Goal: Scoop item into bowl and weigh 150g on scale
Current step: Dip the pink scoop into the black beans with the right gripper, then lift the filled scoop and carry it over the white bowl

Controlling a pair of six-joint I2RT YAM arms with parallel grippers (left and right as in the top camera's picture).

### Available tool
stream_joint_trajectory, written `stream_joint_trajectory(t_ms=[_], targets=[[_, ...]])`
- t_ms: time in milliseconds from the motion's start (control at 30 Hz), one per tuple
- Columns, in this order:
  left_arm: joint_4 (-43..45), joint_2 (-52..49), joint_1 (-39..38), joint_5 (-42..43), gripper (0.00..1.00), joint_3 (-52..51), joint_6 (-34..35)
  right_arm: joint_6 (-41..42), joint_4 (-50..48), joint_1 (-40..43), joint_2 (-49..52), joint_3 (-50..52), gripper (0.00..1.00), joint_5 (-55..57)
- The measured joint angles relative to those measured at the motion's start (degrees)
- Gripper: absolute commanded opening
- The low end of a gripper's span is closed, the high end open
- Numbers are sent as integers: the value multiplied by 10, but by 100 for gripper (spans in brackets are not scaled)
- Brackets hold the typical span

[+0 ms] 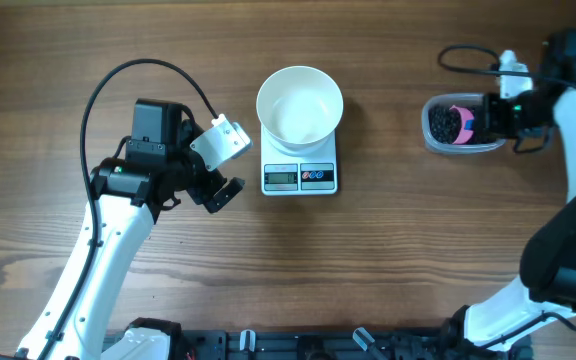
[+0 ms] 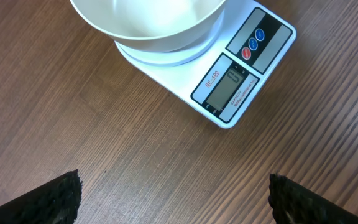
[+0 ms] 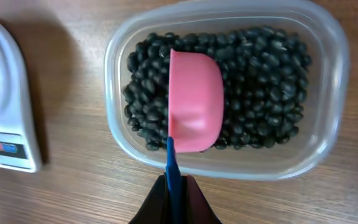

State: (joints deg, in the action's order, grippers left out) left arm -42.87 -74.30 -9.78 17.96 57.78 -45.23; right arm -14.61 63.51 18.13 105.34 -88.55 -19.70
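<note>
Brown wooden table (image 1: 388,270) carries the scale (image 1: 300,177), marked "SF-400" beside its display, with the display edge turned to the base of my arms and the white bowl (image 1: 261,105) standing on it. My left gripper (image 1: 230,167) hangs wide open just beside the scale and holds nothing. My right gripper (image 3: 174,186) is closed on the blue handle (image 3: 171,165) of the pink scoop (image 3: 194,99), which points toward the scale, above the black beans (image 3: 260,81) in the clear tub (image 3: 328,143).

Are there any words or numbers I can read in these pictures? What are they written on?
"SF-400": on the scale, beside its display.
Tiny print on the display's other side: too small to read.
Marks on the three round buttons: too blurred to read.
The display itself shows a zero.
Nothing is written on the bowl.
</note>
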Motion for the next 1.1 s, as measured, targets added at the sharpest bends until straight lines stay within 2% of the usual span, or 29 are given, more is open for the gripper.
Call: stream_joint_trajectory(t_ms=[300,700,933,1100], targets=[[0,0,0,0,100,0,0,-2,16,119,4,0,4,-125],[0,0,0,0,100,0,0,-64,65,142,5,0,4,-301],[0,0,0,0,100,0,0,-86,87,79,5,0,4,-391],[0,0,0,0,100,0,0,-37,34,-19,5,0,4,-414]])
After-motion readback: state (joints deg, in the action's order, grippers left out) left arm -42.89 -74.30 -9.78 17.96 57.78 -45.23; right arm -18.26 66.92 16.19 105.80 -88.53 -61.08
